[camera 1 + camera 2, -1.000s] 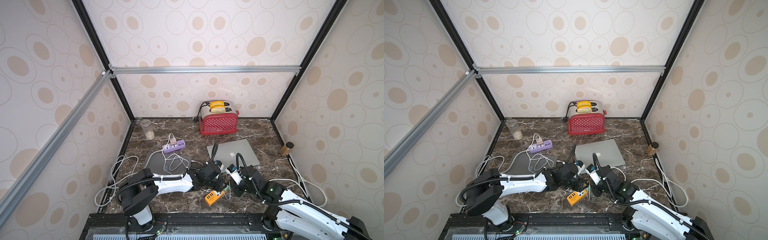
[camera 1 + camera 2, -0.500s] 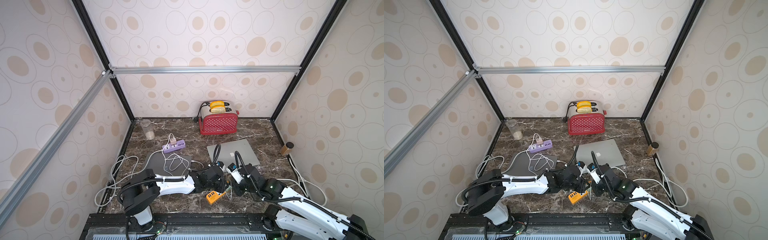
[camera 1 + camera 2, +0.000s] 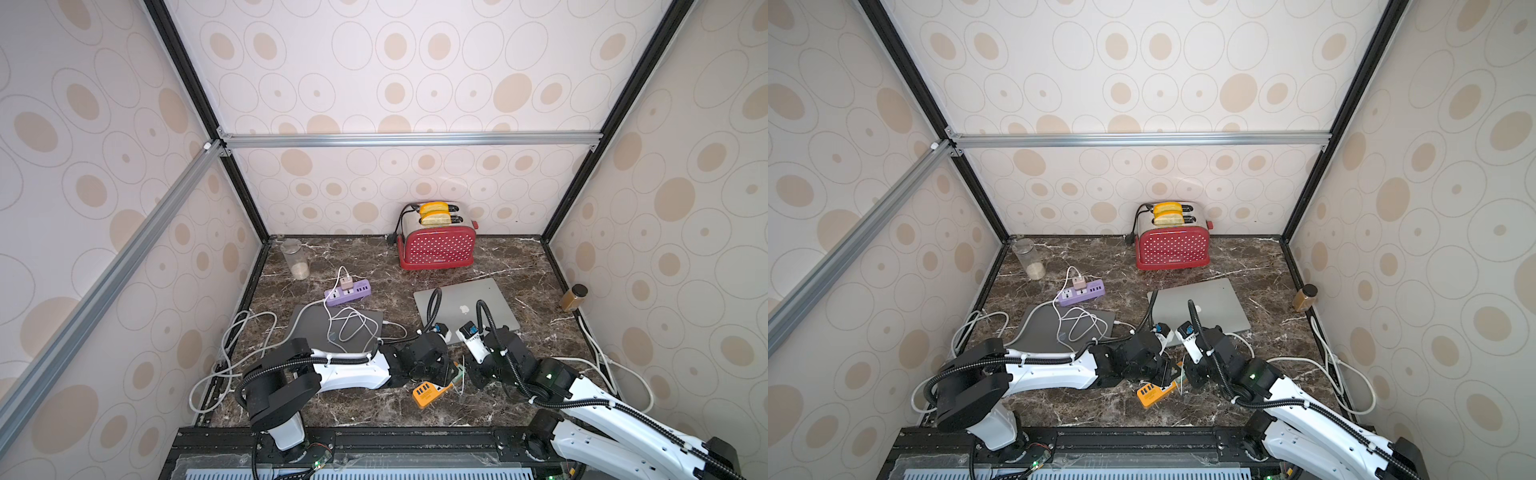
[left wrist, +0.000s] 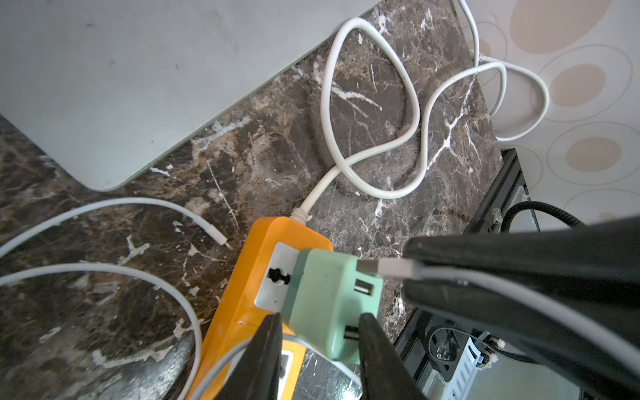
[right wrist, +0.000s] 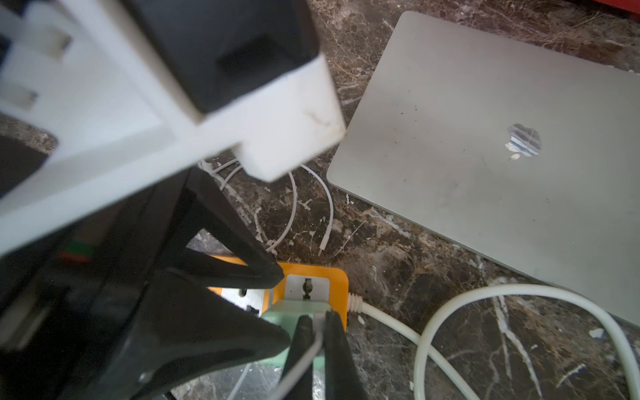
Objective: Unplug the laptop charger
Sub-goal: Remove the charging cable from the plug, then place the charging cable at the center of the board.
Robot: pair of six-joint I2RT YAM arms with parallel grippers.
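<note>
**Clerk:** Task piece, location?

**Checker:** Mint-green charger (image 4: 329, 301), seated on the white socket face of an orange power strip (image 4: 239, 304). Strip flat on the marble table (image 4: 277, 156), near the front edge, just in front of the silver laptop (image 3: 469, 299).

**Clerk:** Left gripper (image 4: 319, 316)?

**Checker:** Clamped on the charger, one black finger against each side, jaws apart only by the charger's width.

**Clerk:** Right gripper (image 5: 318, 318)?

**Checker:** Pinched fully closed on the thin white cable (image 4: 398, 268), right at its plug, beside the charger's top corner. Metal tip of the plug against the charger; in or out of the port, not clear.

**Clerk:** Other cords?

**Checker:** Thick white cord (image 4: 317, 190) out of the strip's end, looped on the table. Loose thin cable end (image 4: 214, 235) lying free beside the strip.

**Clerk:** Remaining stock, in a top view?

**Checker:** Red dotted toaster (image 3: 436, 245) with two slices, at the back wall. Purple power strip (image 3: 347, 293). Dark grey laptop (image 3: 316, 332) under a tangle of white leads. Clear jar (image 3: 296, 259), back left. Brown bottle (image 3: 573, 297) by the right wall. Both grippers tip to tip over the orange strip.
</note>
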